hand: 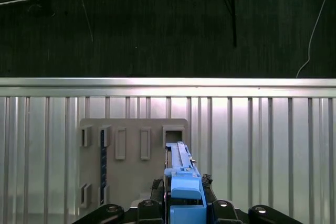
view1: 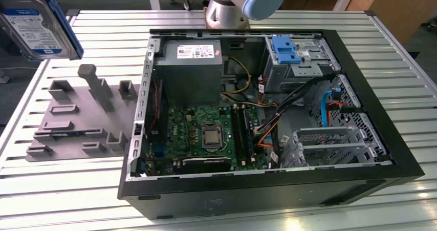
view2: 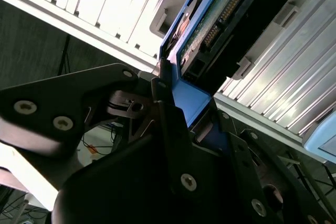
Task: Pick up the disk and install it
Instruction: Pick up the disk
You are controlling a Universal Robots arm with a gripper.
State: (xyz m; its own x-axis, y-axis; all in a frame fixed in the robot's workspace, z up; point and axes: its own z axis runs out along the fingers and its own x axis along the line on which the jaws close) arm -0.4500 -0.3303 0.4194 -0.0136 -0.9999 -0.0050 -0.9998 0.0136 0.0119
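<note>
The disk (view1: 34, 23) hangs in the air at the exterior view's upper left, above the grey fixture plate (view1: 75, 123). Its white-and-blue label faces the camera and a blue carrier frame runs along its edge. In the second wrist view my gripper (view2: 191, 111) is shut on the blue carrier of the disk (view2: 210, 24), whose circuit board and connector show. In the first wrist view the disk (hand: 181, 169) stands edge-on between my gripper's (hand: 185, 203) dark fingers, over the fixture plate (hand: 131, 156).
An open computer case (view1: 382, 139) lies on the slatted metal table (view1: 416, 87), with a motherboard, a grey power supply (view1: 188, 62) and cables inside. A drive bay with a blue latch (view1: 283, 49) sits at the case's far corner, and a metal cage (view1: 334, 144) stands nearer. The robot base (view1: 236, 5) stands behind the case.
</note>
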